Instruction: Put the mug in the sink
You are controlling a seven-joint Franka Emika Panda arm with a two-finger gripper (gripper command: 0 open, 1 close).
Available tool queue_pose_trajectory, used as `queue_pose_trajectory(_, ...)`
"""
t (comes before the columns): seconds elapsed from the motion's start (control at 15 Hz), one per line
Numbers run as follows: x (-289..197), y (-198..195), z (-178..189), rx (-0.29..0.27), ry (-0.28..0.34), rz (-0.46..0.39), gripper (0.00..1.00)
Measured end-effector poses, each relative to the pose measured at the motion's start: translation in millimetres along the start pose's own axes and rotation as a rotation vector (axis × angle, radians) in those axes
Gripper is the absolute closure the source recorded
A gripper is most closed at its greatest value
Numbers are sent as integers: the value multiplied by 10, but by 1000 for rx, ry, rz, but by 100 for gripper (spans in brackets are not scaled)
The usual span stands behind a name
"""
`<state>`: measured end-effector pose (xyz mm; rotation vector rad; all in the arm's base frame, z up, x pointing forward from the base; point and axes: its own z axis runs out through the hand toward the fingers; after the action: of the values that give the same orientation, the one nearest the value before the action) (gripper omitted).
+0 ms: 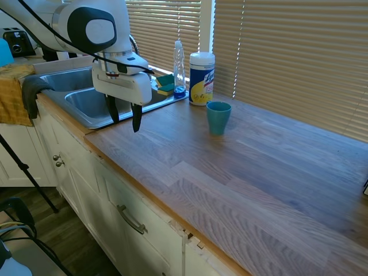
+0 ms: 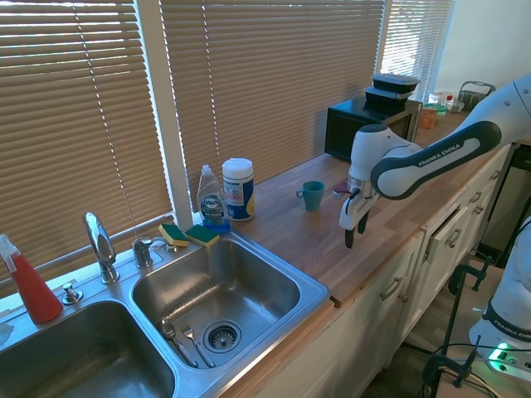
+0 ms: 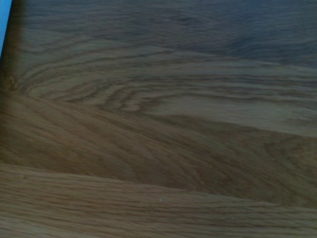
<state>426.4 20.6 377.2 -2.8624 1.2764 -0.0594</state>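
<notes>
The teal-blue mug (image 1: 218, 118) stands upright on the wooden countertop (image 1: 241, 172), a short way from the wipes canister; the second exterior view shows the mug (image 2: 313, 195) too. My gripper (image 1: 125, 125) hangs open and empty just above the counter's front part, between the mug and the sink (image 1: 80, 121). From the other side, the gripper (image 2: 355, 235) is well in front of the mug and apart from it. The steel double-basin sink (image 2: 315, 292) lies beside the counter. The wrist view shows blurred wood grain (image 3: 158, 129) and a blue sliver (image 3: 4, 25) at one edge.
A white-and-yellow wipes canister (image 1: 202, 77), a dish soap bottle (image 1: 179, 69) and sponges (image 1: 165, 84) crowd the sink's back corner. Cutlery (image 2: 178, 336) lies in the near basin below the chrome faucet (image 2: 99, 245). A microwave (image 2: 365, 124) stands beyond the mug. A yellow towel (image 1: 14, 95) drapes the sink's far end.
</notes>
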Motion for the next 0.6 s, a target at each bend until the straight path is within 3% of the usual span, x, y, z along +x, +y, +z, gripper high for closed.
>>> queue_pose_trajectory(0.27, 31, -29, -57, 13, 10, 1, 0)
queue_pose_trajectory(0.6, 489, -241, -506, 89, 74, 65, 0)
